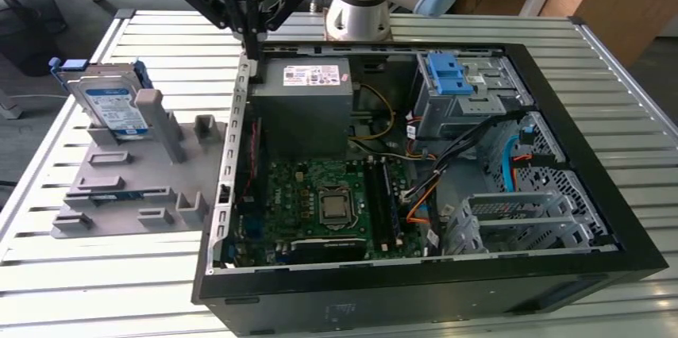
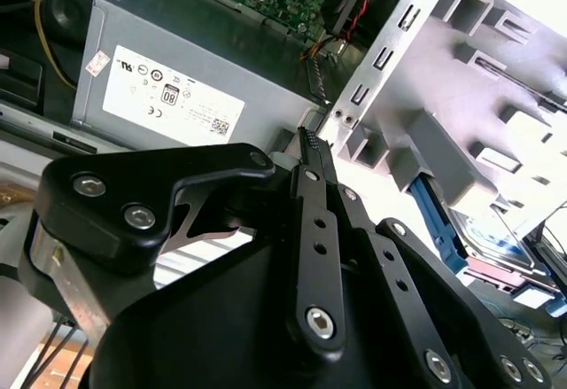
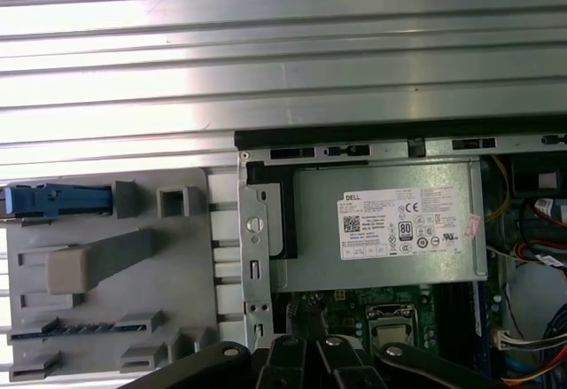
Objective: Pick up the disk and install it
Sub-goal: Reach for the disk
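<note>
I see the slatted worktop (image 1: 456, 28) carrying the open computer case (image 1: 424, 278), with the power supply (image 1: 307, 104) and motherboard (image 1: 317, 203) inside. On the exterior view's left, a grey holder (image 1: 127, 187) keeps the disk (image 1: 111, 104) upright, its lower part hidden. The gripper (image 1: 254, 43) hangs over the case's edge, jaws closed together, empty.

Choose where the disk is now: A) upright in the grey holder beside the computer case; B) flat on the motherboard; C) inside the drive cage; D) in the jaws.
A: the disk stands upright in the grey holder, at the exterior view's left of the computer case, apart from the gripper.
</note>
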Motion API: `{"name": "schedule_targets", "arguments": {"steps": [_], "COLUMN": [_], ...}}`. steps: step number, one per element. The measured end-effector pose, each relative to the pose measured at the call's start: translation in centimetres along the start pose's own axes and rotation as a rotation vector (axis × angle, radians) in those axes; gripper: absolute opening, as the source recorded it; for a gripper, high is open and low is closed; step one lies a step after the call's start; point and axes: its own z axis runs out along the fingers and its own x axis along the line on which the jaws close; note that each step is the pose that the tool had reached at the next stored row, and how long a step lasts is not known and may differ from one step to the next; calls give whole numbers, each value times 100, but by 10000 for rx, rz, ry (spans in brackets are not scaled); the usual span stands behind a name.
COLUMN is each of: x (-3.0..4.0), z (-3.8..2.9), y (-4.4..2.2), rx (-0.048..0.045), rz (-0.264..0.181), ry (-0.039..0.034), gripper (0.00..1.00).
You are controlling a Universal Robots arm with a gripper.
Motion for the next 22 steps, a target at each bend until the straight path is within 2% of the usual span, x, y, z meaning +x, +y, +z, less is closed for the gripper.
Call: {"name": "schedule_targets", "arguments": {"steps": [4, 22], "x": [0, 44], "z": [-30, -32], "y": [3, 1], "rx": [-1, 8], "rz": [1, 0], "ry": [-1, -2], "gripper": [11, 11]}}
